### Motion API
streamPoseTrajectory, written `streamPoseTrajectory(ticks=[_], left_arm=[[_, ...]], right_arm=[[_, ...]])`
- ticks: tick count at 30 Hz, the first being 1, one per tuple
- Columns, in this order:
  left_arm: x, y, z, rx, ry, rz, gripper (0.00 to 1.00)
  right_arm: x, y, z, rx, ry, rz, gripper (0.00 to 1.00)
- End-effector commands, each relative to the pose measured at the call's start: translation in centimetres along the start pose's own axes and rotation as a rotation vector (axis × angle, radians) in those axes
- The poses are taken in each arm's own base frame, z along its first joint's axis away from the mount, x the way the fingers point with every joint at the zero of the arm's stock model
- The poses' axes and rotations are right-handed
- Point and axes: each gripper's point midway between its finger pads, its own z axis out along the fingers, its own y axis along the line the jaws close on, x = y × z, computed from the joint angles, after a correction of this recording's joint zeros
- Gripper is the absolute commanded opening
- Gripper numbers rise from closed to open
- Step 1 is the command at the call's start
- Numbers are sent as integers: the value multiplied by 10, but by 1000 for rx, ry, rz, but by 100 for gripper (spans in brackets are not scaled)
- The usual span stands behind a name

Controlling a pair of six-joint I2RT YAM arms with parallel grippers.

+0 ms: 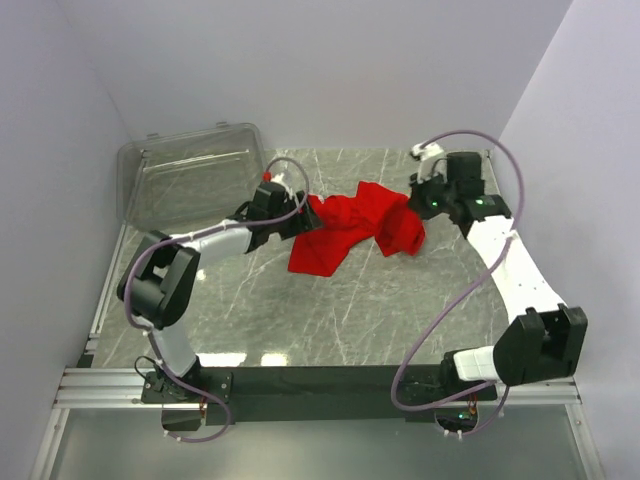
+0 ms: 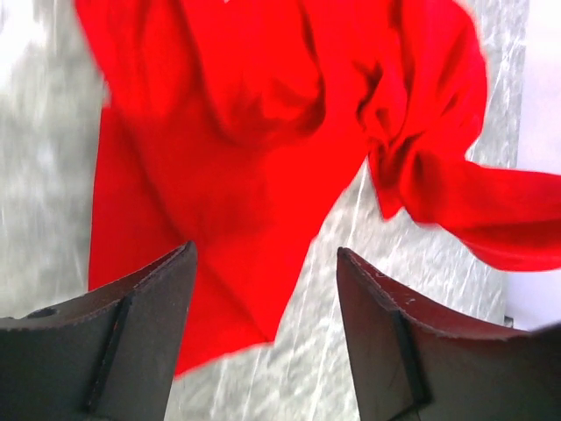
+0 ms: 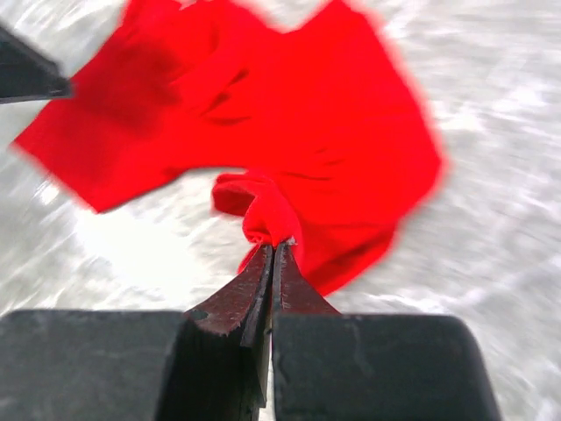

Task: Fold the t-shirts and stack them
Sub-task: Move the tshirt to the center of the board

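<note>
One crumpled red t-shirt [image 1: 350,228] lies bunched in the middle of the marble table. My right gripper [image 3: 273,247] is shut on a fold of the t-shirt [image 3: 289,149], the cloth pinched at its fingertips; from above the right gripper [image 1: 424,203] sits at the shirt's right end. My left gripper [image 2: 263,259] stands open just above the shirt's left part, with a corner of the red t-shirt [image 2: 219,175] and bare table between its fingers. From above, the left gripper [image 1: 305,218] sits at the shirt's left edge.
A clear plastic bin [image 1: 190,178] stands at the back left of the table [image 1: 330,320]. White walls close the back and both sides. Purple cables loop from both arms.
</note>
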Motion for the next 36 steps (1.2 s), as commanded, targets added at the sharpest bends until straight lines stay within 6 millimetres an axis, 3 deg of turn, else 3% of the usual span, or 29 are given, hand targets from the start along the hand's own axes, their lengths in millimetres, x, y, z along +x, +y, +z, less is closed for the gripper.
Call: streamPoseTrajectory(ticks=[1, 2, 4, 7, 11, 13, 14, 18, 21, 22, 24, 25, 29, 34, 36], left_arm=[[-30, -21, 7, 49, -27, 87, 69], [-42, -33, 9, 73, -44, 109, 69], [-37, -32, 20, 81, 3, 162, 66], [-47, -43, 31, 119, 15, 262, 66], [-37, -35, 49, 134, 88, 374, 65], [-38, -40, 54, 160, 104, 401, 63], [-32, -39, 60, 175, 131, 413, 63], [-34, -41, 75, 185, 151, 425, 62], [-44, -51, 88, 199, 125, 397, 63], [-58, -62, 90, 205, 92, 390, 63], [-59, -57, 102, 169, 97, 322, 63], [-68, -65, 105, 172, 75, 307, 63], [-64, -61, 124, 129, 76, 223, 63], [-74, -58, 130, 73, 34, 194, 61], [-86, -73, 116, 109, -11, 202, 60]], right_arm=[[-19, -43, -26, 165, -80, 37, 0], [-19, -52, -31, 215, -98, 59, 0], [-21, -76, -43, 333, -142, 127, 0], [-19, -95, -57, 462, -204, 193, 0], [-20, -105, -69, 525, -258, 225, 0], [-20, -105, -70, 527, -263, 234, 0], [-17, -114, -75, 551, -262, 249, 0], [-16, -118, -76, 551, -263, 259, 0], [-15, -120, -75, 548, -262, 263, 0], [-14, -120, -75, 548, -259, 264, 0], [-15, -121, -74, 549, -264, 268, 0], [-13, -121, -74, 550, -261, 269, 0], [-12, -122, -72, 544, -263, 276, 0], [-12, -122, -72, 542, -265, 277, 0], [-11, -121, -72, 541, -263, 276, 0]])
